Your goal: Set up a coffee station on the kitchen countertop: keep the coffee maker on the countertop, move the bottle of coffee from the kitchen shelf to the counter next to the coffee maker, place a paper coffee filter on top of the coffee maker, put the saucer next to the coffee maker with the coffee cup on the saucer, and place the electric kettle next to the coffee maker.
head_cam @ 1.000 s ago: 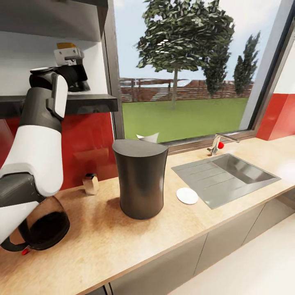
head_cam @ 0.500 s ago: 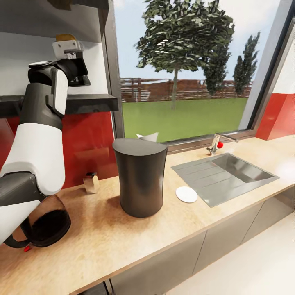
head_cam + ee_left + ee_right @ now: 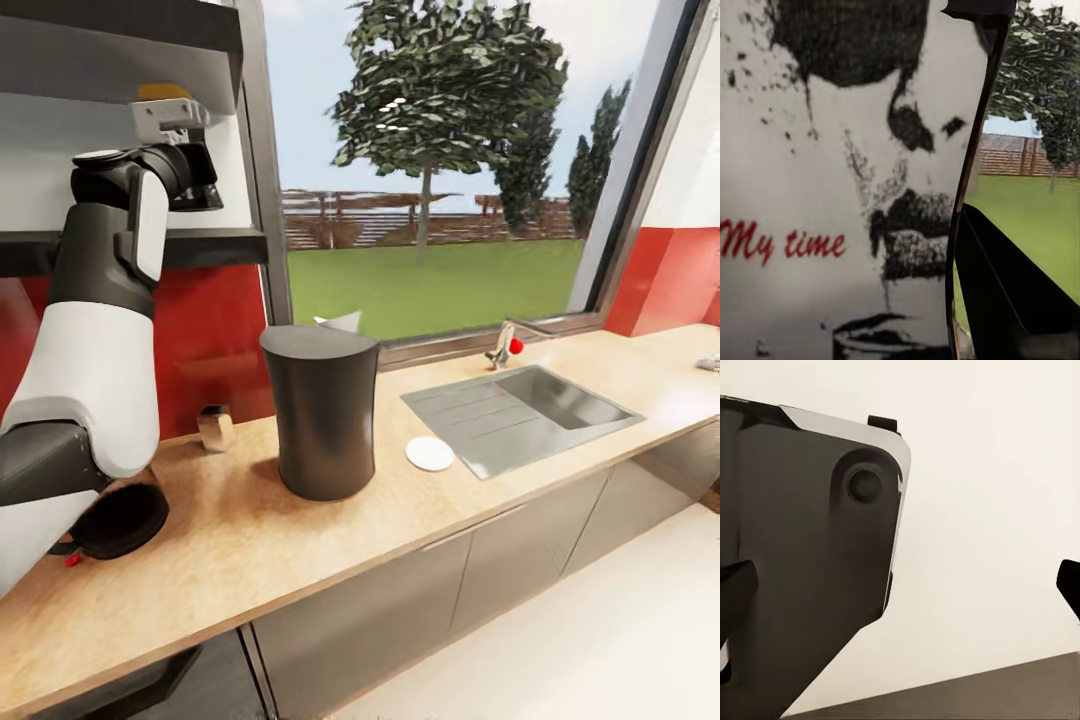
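The left arm [image 3: 95,330] is reaching up to the shelf [image 3: 200,245], and the left gripper [image 3: 178,150] is pinching the bottle of coffee [image 3: 165,110], which is sitting just above the shelf near its window end. In the left wrist view the bottle's white label [image 3: 847,195], printed with "My time", is pressed close against the camera, with one dark finger [image 3: 1009,300] beside it.

On the countertop [image 3: 300,540], the coffee maker [image 3: 322,412] is standing about midway between the front and back edges, with the paper filter [image 3: 340,321] peeking out behind its lid. The saucer [image 3: 430,453] is lying between the coffee maker and the sink [image 3: 520,410], just beside the sink's edge. The kettle [image 3: 115,520] is sitting toward the left end, partly behind the arm. A small cup [image 3: 213,428] is standing at the back edge.

Whether the right gripper's fingers are spread or together, I cannot tell.
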Available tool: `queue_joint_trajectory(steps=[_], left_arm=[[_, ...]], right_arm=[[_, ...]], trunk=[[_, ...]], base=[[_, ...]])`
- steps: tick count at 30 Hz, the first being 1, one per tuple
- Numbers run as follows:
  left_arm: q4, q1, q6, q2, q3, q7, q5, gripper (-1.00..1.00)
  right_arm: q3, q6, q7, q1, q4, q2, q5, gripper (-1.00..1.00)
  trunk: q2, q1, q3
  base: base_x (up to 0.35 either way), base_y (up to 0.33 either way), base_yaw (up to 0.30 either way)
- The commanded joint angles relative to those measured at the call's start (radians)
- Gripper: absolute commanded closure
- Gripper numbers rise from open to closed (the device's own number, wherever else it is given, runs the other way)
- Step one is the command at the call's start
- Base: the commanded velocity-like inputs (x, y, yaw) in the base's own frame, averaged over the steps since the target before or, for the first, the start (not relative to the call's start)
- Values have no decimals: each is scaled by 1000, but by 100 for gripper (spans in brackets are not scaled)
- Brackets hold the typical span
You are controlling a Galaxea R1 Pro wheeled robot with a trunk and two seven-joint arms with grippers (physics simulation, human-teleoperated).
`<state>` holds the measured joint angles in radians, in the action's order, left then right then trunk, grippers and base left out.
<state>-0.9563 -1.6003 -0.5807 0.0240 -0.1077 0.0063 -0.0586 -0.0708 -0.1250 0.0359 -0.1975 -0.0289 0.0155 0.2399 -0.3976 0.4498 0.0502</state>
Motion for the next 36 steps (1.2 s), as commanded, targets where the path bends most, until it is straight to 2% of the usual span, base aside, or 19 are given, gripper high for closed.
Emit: queue_joint_trajectory(steps=[1,7,25,29,36], left_arm=[[-1,-1,-6,1,5,-3,-7,100],[-21,5,-9,1,21,0,-6,100],[-45,12,-10,3,22,-1,-4,100],[-45,14,-10,20,28,-2,-4,100],[-53,35,-10,65,54,-4,-1,100]], right_arm=[[-7,-5,1,0,-2,0,10,-100],[-7,-5,1,0,-2,0,10,-100],[-7,-5,1,0,-2,0,10,-100],[-7,-5,1,0,-2,0,10,-100],[-7,-5,1,0,-2,0,10,-100]], trunk=[[-2,0,2],[-2,0,0],[-2,0,-10],[-2,0,-12],[-2,0,-15]], base=[[-235,-173,-76],[-125,-92,-193],[-5,-4,-248],[0,0,-250],[0,0,-250]])
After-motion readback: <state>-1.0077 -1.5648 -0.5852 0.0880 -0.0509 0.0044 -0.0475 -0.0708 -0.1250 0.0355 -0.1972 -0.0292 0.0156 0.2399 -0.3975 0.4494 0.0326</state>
